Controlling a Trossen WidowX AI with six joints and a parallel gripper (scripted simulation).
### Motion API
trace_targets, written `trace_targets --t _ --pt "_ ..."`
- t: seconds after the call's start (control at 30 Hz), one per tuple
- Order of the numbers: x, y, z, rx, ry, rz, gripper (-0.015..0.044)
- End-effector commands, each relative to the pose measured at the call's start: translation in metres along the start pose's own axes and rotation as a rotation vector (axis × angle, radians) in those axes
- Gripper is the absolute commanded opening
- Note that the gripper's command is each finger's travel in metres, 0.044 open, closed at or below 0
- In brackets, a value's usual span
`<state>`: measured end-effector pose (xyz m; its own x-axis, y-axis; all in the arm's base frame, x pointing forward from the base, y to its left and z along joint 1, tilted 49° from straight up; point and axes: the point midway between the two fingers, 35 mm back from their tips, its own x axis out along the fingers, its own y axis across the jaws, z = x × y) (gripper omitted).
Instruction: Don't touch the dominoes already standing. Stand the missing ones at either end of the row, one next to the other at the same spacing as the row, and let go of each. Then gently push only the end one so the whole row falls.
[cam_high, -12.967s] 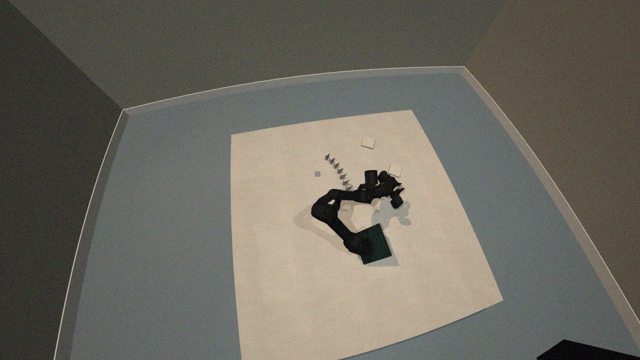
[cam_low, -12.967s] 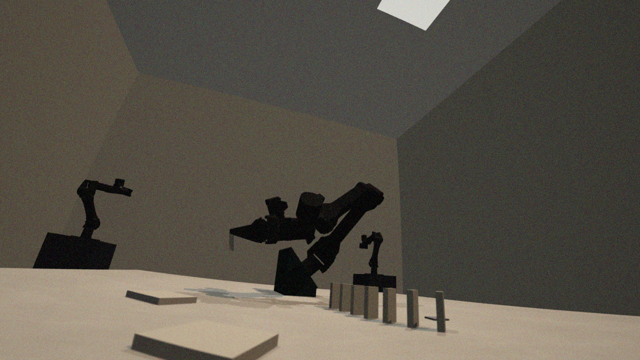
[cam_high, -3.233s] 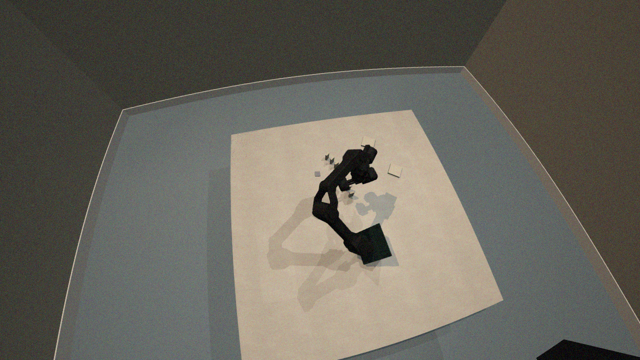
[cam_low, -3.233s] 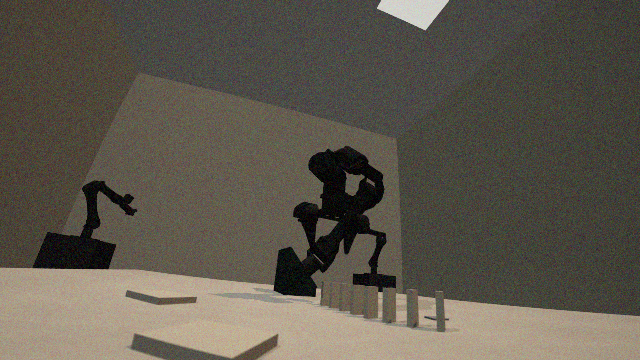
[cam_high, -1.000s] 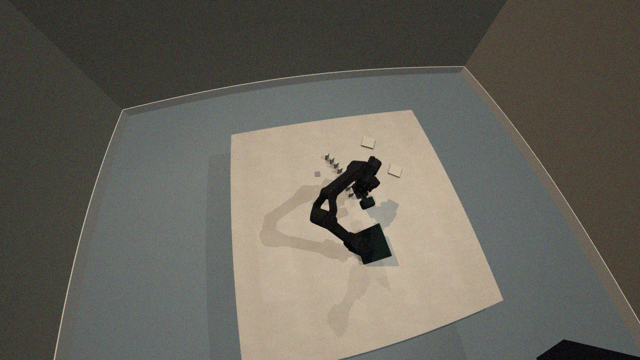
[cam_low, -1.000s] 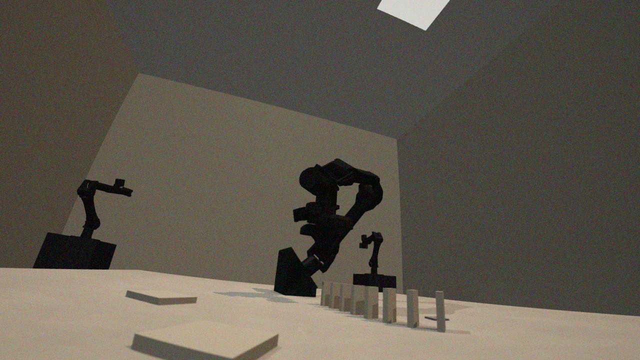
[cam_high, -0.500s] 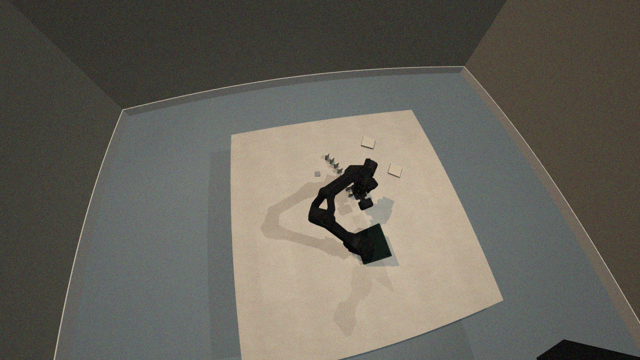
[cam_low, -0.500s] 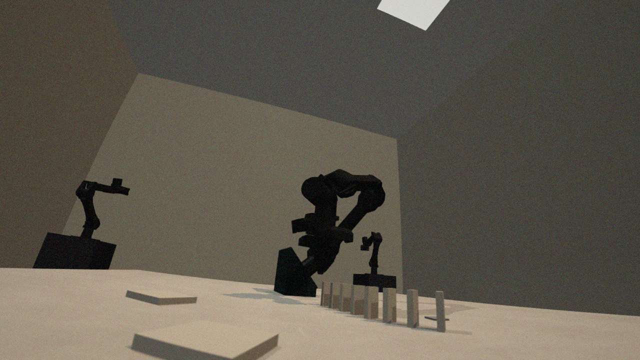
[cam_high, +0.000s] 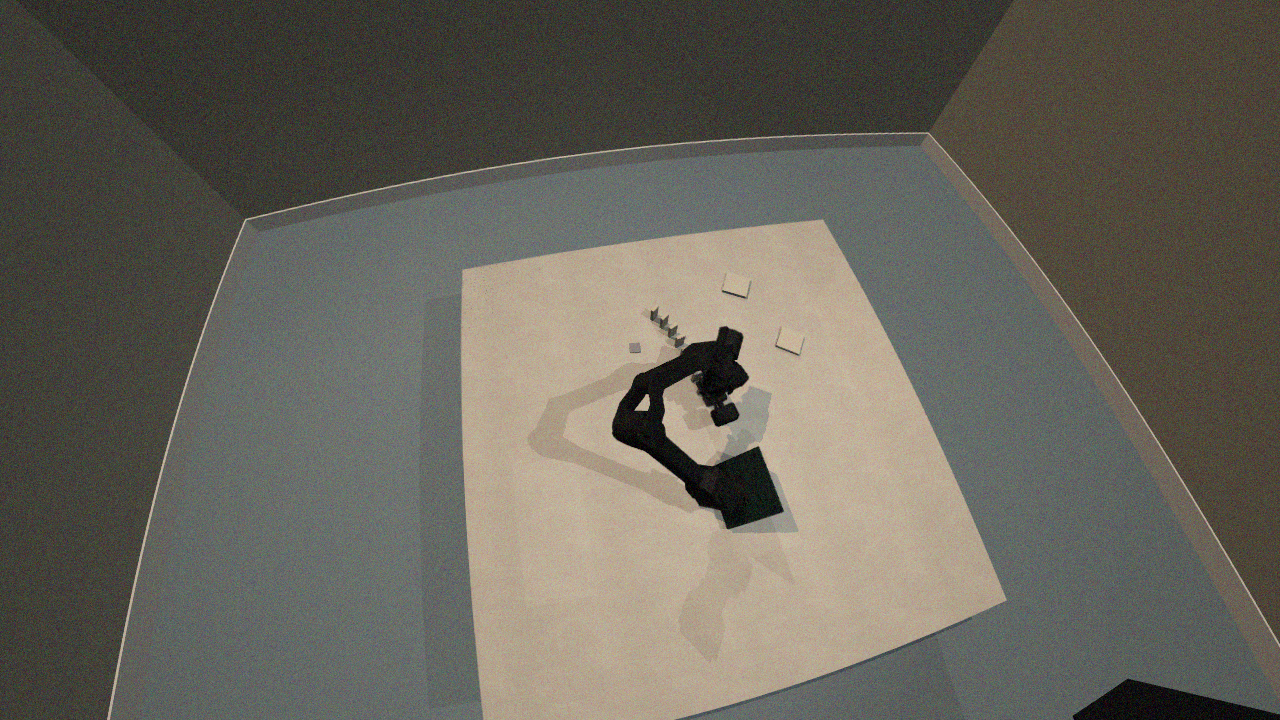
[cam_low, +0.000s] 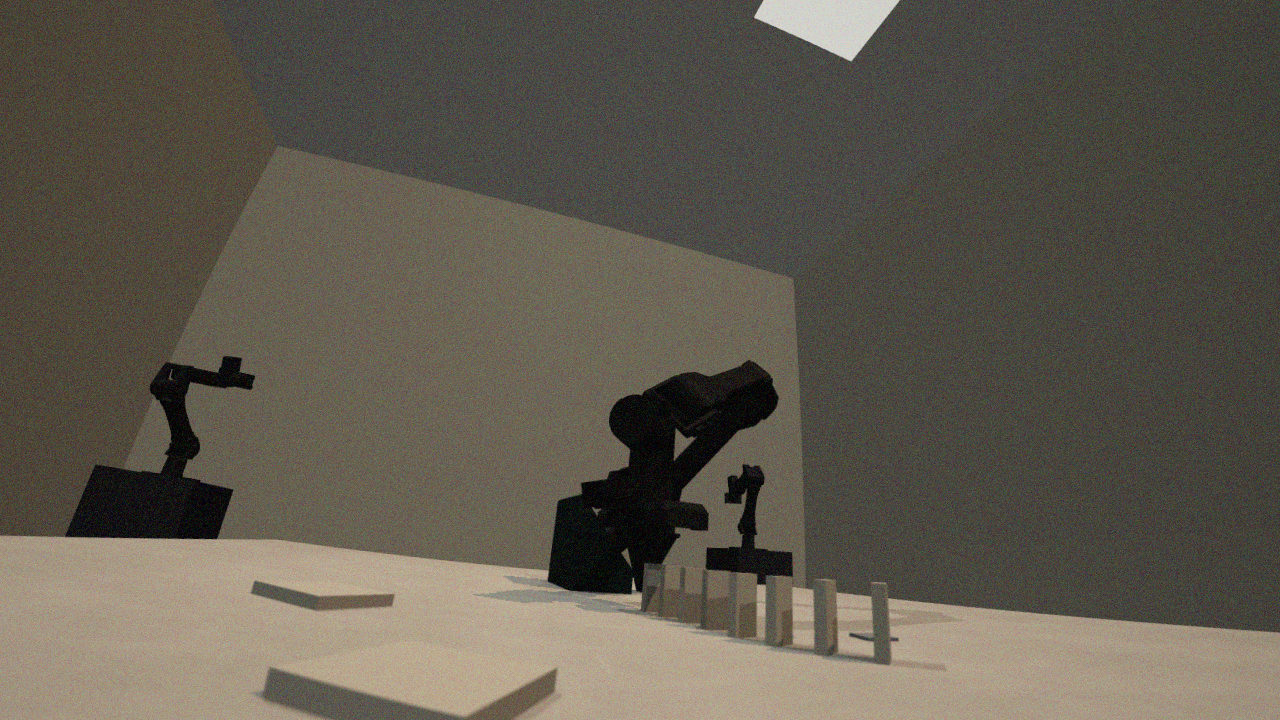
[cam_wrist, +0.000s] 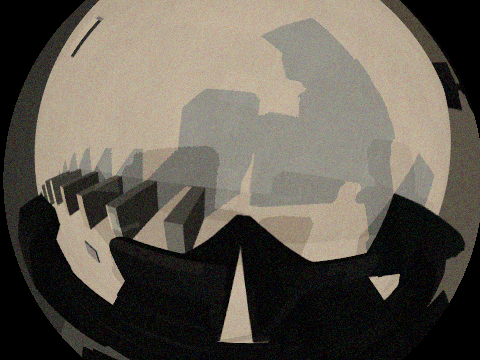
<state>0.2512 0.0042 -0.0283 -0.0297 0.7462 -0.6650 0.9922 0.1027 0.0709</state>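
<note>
Several upright dominoes stand in one spaced row. The far-end domino (cam_low: 881, 622) (cam_high: 654, 314) is at the right in the exterior view and at the upper left in the top view. The arm covers part of the row in the top view. The near-end domino (cam_wrist: 186, 220) (cam_low: 652, 589) stands just left of my fingertips in the wrist view. My gripper (cam_wrist: 242, 221) (cam_low: 637, 583) is shut with nothing held, pointing down low beside that end of the row. Whether the tips touch the domino I cannot tell. No domino is seen lying down.
Two flat pale tiles (cam_high: 736, 284) (cam_high: 790, 340) (cam_low: 322, 594) (cam_low: 411, 680) lie on one side of the row. A small grey square (cam_high: 634, 347) (cam_low: 872, 636) (cam_wrist: 92, 251) lies on the other side. Two other arms (cam_low: 179, 429) (cam_low: 750, 510) stand in the background.
</note>
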Motion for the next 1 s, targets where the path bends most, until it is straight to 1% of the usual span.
trace_targets --t 0.0,0.47,0.5,0.6,0.77,0.97 --pt "-0.001 0.009 0.0 -0.003 -0.001 0.006 0.0" --pt "-0.001 0.032 0.001 -0.004 -0.001 0.007 0.0" --pt "-0.003 0.026 0.002 -0.002 -0.007 0.012 0.0" --pt "-0.031 0.033 0.008 0.012 -0.038 0.056 0.0" --pt "-0.057 0.05 0.001 -0.002 -0.007 0.012 0.0" --pt "-0.061 0.052 0.0 -0.004 -0.002 0.006 0.0"
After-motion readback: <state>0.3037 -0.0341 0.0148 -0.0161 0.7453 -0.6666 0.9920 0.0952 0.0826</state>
